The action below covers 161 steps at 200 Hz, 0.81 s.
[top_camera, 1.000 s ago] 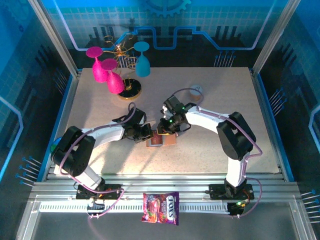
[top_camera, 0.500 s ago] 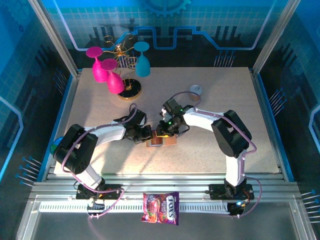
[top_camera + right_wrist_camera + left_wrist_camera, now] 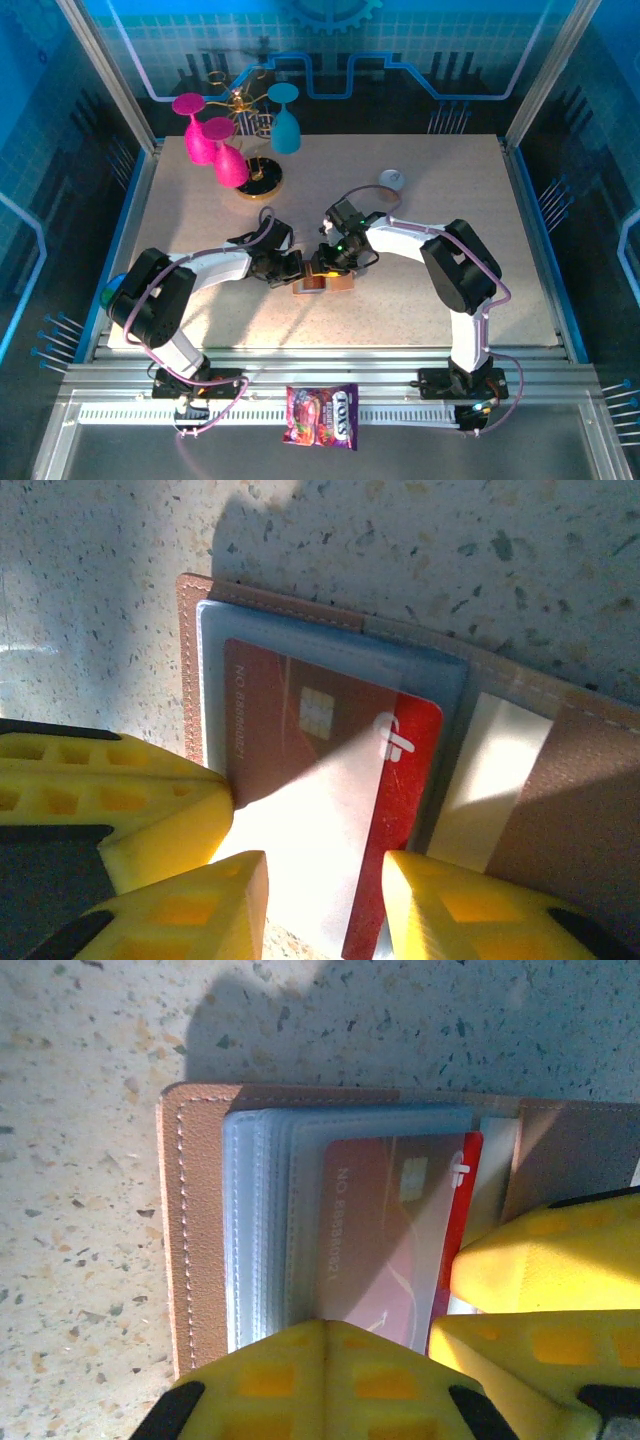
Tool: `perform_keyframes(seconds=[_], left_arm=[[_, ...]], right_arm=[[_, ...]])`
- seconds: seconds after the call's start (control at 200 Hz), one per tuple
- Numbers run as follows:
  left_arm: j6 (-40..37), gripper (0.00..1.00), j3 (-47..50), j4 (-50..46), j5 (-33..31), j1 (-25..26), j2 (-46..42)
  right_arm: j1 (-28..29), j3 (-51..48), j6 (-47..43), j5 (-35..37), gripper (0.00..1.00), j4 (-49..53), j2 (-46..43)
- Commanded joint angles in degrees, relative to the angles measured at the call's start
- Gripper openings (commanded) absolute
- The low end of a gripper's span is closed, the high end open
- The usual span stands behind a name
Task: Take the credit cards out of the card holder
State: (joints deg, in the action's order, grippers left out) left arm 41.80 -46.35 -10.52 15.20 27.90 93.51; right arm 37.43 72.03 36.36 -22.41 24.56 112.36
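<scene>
The brown card holder (image 3: 340, 285) lies open on the table between both arms. Its clear pockets (image 3: 260, 1220) hold a red credit card (image 3: 380, 1230) whose right edge sticks out of its pocket. My left gripper (image 3: 325, 1332) is shut, its joined tips resting on the pockets' near edge. In the right wrist view the red card (image 3: 300, 740) with its chip lies mostly inside its clear pocket. My right gripper (image 3: 325, 880) is open, one finger on each side of the card's near end. The left gripper's fingers (image 3: 120, 800) sit just beside it.
A gold stand (image 3: 260, 180) with pink glasses (image 3: 205, 140) and a blue glass (image 3: 286, 125) stands at the back left. A small white round object (image 3: 391, 179) lies behind the right arm. A colourful candy packet (image 3: 322, 415) rests on the front rail.
My right gripper's jaws have spread wider over the card. The right arm's elbow has shifted a little left. The left arm stays put.
</scene>
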Motion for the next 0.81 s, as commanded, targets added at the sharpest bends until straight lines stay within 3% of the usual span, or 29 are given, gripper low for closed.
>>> perform_keyframes(seconds=[0.0,0.8], left_arm=[[-1.11,0.0,-0.78,-2.83,-0.69,-0.31,0.53],[-1.35,0.0,-2.6,-2.32,1.85,-0.31,-1.24]], right_arm=[[-0.42,-0.57,-1.02,3.16,0.39,3.51,-0.19],[-4.39,-4.39,1.08,-2.91,0.33,-1.55,-4.53]])
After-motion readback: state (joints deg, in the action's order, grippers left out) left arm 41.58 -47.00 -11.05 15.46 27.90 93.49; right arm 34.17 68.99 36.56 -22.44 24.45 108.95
